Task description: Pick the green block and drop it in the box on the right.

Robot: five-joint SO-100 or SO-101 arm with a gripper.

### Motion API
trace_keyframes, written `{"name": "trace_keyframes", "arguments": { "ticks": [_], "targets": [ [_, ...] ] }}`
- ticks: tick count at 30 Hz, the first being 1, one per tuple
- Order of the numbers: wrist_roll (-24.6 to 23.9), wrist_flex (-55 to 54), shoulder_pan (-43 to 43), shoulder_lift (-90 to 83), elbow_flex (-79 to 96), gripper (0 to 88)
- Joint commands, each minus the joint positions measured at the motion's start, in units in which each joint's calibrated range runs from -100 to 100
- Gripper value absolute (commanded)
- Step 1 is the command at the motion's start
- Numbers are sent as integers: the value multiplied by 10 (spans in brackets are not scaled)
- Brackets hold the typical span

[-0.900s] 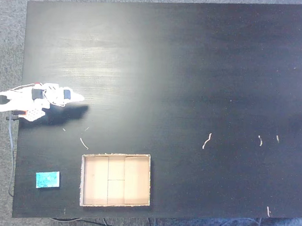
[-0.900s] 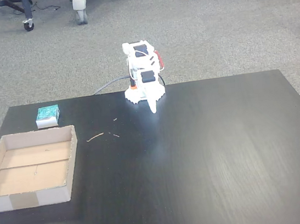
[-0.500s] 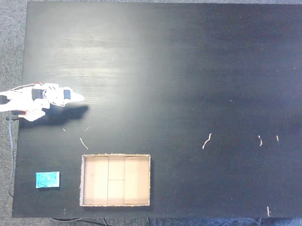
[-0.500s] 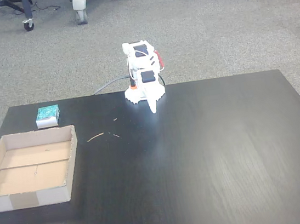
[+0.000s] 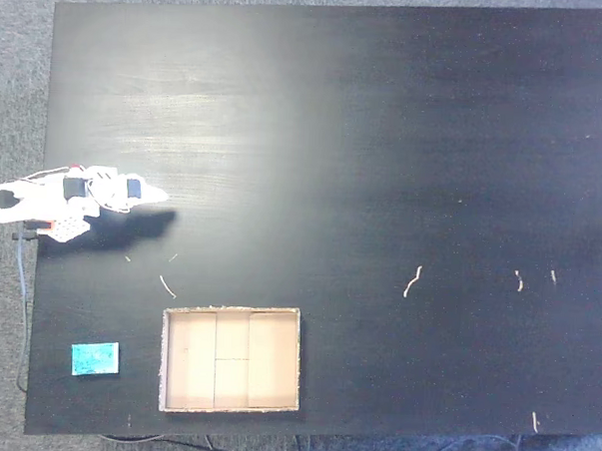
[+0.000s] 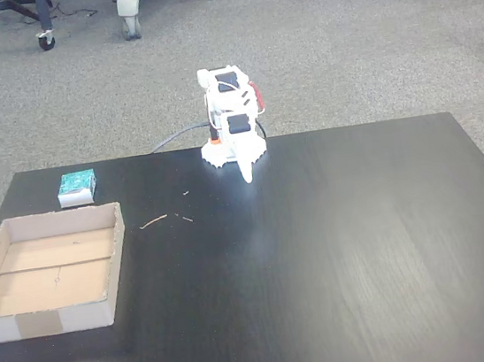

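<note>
The table (image 5: 385, 139) is a broad black slab with a faint wood grain that catches a pale sheen under the light. On it the box (image 5: 231, 359) sits as a shallow tan cardboard tray, its cut edges pale and rough, flap seams crossing its bare floor; from the lower camera (image 6: 49, 273) its near wall carries a darker strip of tape. The block (image 5: 94, 358) is small, flat and teal-green with a lighter speckled top, lying on the table just beside the box's short side, apart from it; in the lower view (image 6: 77, 187) it rests by the table's far left corner. A few thin pale scraps (image 5: 411, 281) are scattered on the surface.

The white plastic arm is folded at the table's edge, its gripper (image 5: 154, 194) tapering to a point above the black top, well away from the block. Seen head-on (image 6: 247, 175) the fingers read as one pale spike, too small to tell whether the jaws are parted; nothing is held. A cable (image 5: 21, 303) trails off the edge over grey carpet.
</note>
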Motion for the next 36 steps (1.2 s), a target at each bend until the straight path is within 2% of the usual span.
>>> {"name": "trace_keyframes", "arguments": {
  "ticks": [1, 5, 8, 11, 13, 15, 17, 18, 21, 22, 25, 26, 30, 36],
  "targets": [
    [1, -5, -3, -4, 14, 2],
    [5, -5, -11, -3, 14, 2],
    [-13, -30, 40, -3, 14, 2],
    [3, -108, 106, -2, -7, 1],
    [24, -137, 216, -4, -85, 1],
    [-17, -205, 362, -18, -161, 1],
    [-29, -228, 455, 6, -256, 1],
    [-25, -218, 483, 49, -314, 1],
    [-18, -58, 541, 241, -539, 4],
    [-18, -11, 557, 311, -602, 45],
    [-29, 138, 609, 536, -780, 342],
    [-28, 170, 625, 595, -820, 391],
    [3, 225, 667, 770, -881, 445],
    [15, 215, 684, 935, -885, 541]
  ]
}}
